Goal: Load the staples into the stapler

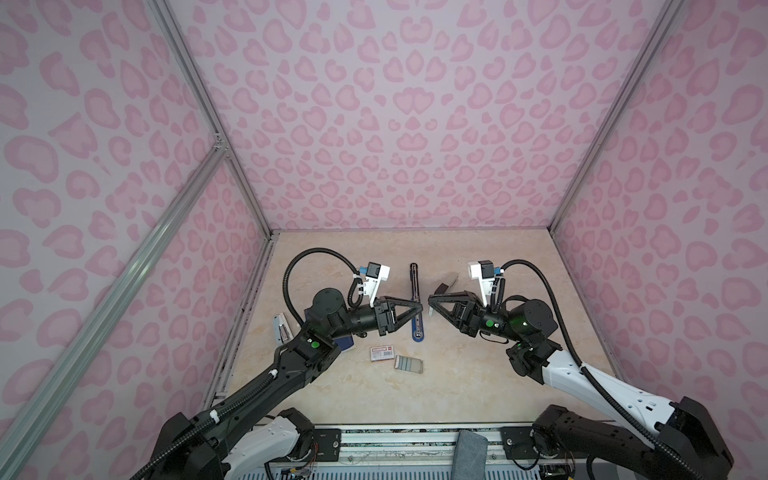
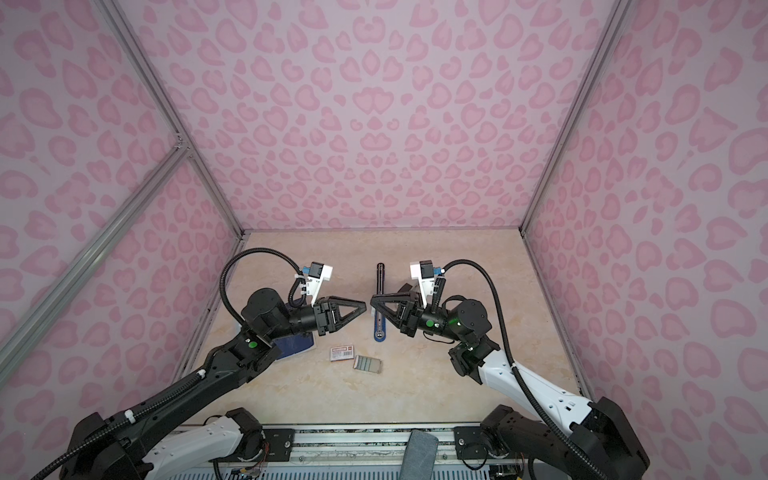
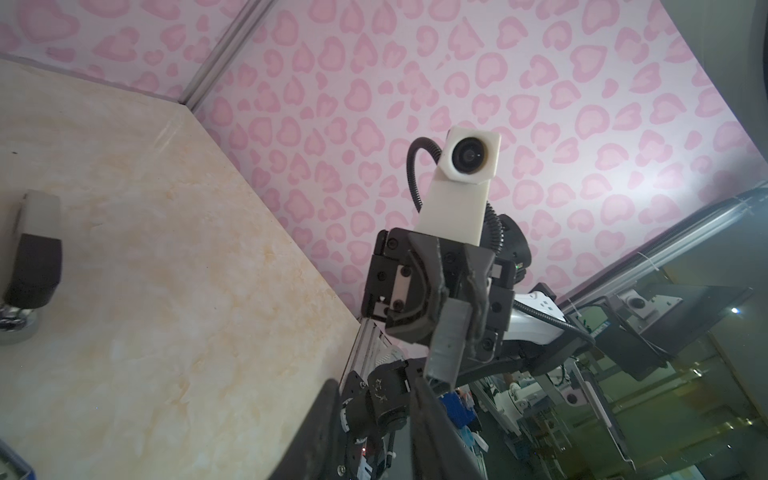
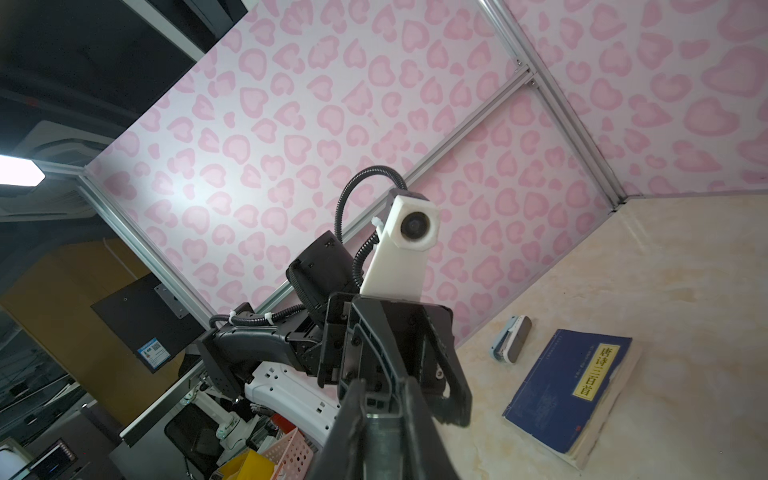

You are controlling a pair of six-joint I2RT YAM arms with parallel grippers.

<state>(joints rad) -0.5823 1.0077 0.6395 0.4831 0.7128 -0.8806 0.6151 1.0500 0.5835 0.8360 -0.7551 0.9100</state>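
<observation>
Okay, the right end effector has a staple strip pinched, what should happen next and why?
Probably back the left end effector away: its jaws stand parted beside the staples that the right end effector pinches, and the open stapler lies below them.

We see both top views evenly lit from above, a bit dim and soft; no glare on the walls (image 1: pixel 415 104); arms throw only faint, diffuse shadows on the table (image 1: pixel 478 386); frame rails (image 1: pixel 245 187) bow toward the edges, wide-lens distortion; in the right wrist view a ceiling lamp (image 4: pixel 18 172) blows out white and washes the wall beside it; left gripper (image 3: pixel 374 378) and right gripper (image 4: pixel 384 384) blur close to their own lenses.
</observation>
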